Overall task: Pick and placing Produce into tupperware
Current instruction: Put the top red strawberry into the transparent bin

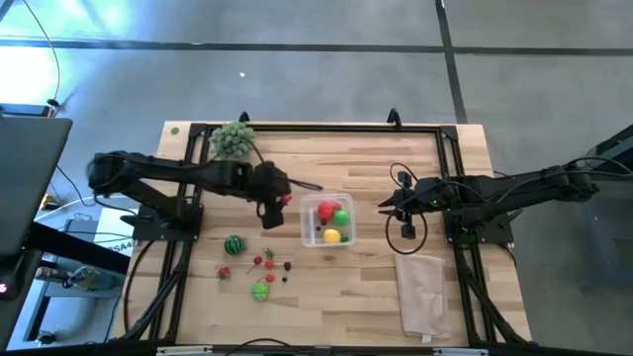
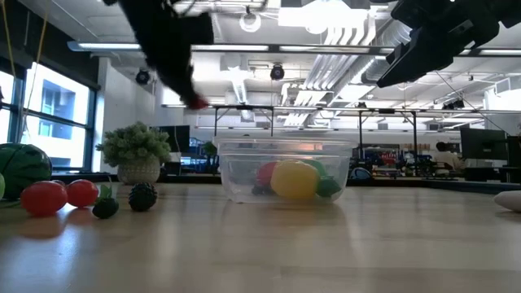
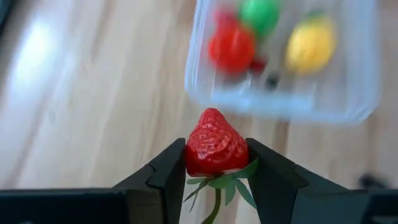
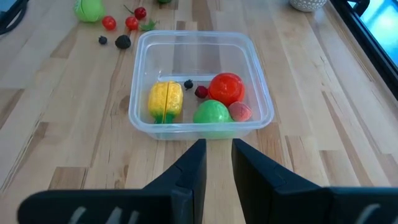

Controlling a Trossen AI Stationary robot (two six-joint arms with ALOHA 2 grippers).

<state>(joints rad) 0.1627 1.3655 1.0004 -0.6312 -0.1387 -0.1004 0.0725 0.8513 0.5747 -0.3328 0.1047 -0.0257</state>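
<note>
Two dark arms reach in over the wooden worktop [image 1: 356, 297]: the left tool [image 3: 216, 163] hangs just left of the clear tupperware [image 1: 327, 221] near the frame's centre, pinching a red strawberry [image 3: 216, 146] between its fingers, while the right tool [image 4: 216, 162] waits empty at centre right, fingers a narrow gap apart. Inside the tupperware lie a yellow piece [image 4: 165, 101], a green one [image 4: 212, 112] and a red one [image 4: 227, 87]; more produce, including a striped green ball [image 1: 233, 244], sits loose at lower left of the frame.
</note>
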